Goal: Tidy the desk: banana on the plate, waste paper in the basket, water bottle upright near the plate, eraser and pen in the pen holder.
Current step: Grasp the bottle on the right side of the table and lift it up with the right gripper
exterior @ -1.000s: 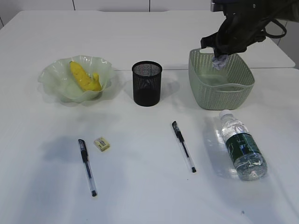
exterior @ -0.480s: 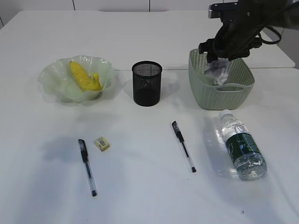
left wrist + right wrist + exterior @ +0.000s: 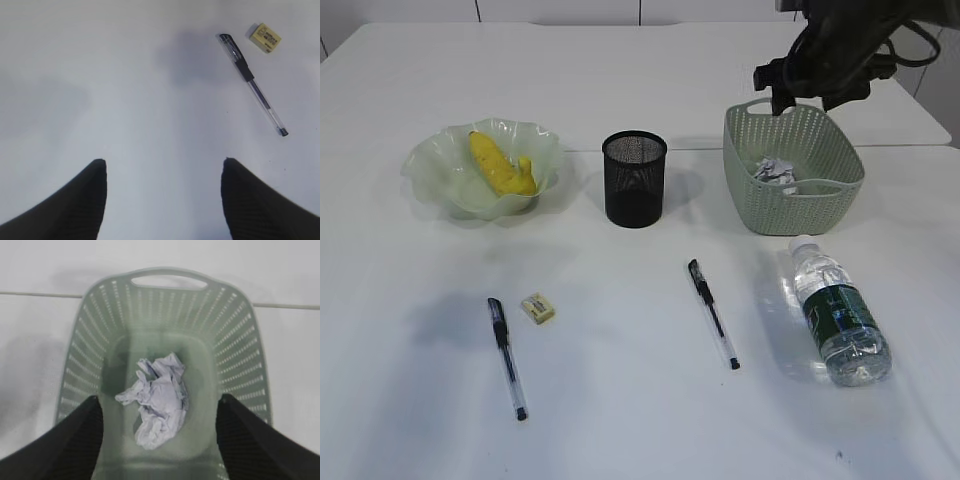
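Right wrist view: right gripper (image 3: 159,427) wide, empty, above basket (image 3: 240,347) | waste paper (image 3: 157,399) inside | left gripper (image 3: 163,192) wide | risk: lying bottle (image 3: 838,312) rolls when grabbed.

Crumpled matt waste paper (image 3: 157,397); perforated, seemingly plastic basket (image 3: 237,347); black mesh pen holder (image 3: 634,179).

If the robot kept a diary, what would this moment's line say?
waste paper: in basket | right fingers: open above it | banana: on plate | water bottle: lying down

A plain lab or office workspace: a bare white desk (image 3: 620,420) against white panelled walls, with a mesh pen holder (image 3: 634,179) at its middle.
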Robot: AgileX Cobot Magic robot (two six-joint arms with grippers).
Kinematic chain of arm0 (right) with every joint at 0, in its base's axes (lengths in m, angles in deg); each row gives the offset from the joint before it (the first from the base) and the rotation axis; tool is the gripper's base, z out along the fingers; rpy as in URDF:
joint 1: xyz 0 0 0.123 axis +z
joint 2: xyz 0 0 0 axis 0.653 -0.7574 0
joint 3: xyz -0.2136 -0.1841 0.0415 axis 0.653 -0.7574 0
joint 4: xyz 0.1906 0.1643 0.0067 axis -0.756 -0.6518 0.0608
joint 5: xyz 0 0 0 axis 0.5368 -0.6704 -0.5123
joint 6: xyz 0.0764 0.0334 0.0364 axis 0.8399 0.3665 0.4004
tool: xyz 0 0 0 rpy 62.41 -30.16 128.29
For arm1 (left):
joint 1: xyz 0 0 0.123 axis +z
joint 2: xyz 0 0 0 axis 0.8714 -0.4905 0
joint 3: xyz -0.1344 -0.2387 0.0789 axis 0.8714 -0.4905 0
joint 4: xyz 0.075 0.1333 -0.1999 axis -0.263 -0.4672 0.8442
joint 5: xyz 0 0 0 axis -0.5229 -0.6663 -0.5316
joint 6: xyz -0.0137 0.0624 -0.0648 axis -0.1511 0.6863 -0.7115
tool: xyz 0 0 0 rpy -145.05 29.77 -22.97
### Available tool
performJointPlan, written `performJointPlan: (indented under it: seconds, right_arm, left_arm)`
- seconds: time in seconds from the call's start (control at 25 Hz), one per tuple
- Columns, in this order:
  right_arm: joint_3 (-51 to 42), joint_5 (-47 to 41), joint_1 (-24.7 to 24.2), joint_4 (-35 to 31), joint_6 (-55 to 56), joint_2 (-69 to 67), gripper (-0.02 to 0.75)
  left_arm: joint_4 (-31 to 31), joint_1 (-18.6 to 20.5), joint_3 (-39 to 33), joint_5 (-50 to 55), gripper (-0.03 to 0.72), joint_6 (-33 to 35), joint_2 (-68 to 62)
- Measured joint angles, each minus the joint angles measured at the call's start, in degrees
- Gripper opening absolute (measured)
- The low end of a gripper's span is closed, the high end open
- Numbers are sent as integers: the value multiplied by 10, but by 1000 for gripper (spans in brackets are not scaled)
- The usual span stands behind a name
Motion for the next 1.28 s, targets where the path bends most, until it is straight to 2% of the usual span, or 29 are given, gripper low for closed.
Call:
performJointPlan:
  seconds: [0.2, 0.56, 0.76, 1.08, 1.28]
  right_arm:
    - [1, -96, 0, -7, -26, 25, 526]
    - [1, -243, 0, -85, -126, 82, 526]
    - [-12, -250, 0, -104, -136, 112, 515]
    - [-146, -251, 0, -121, -145, 133, 510]
    - [-177, -251, 0, -118, -147, 133, 511]
  left_arm:
    - [0, 0, 0, 1, 507, 0, 1]
    - [0, 0, 0, 6, 507, 0, 1]
    - [0, 0, 0, 15, 507, 0, 1]
    - [0, 0, 0, 25, 507, 0, 1]
    - [0, 0, 0, 25, 507, 0, 1]
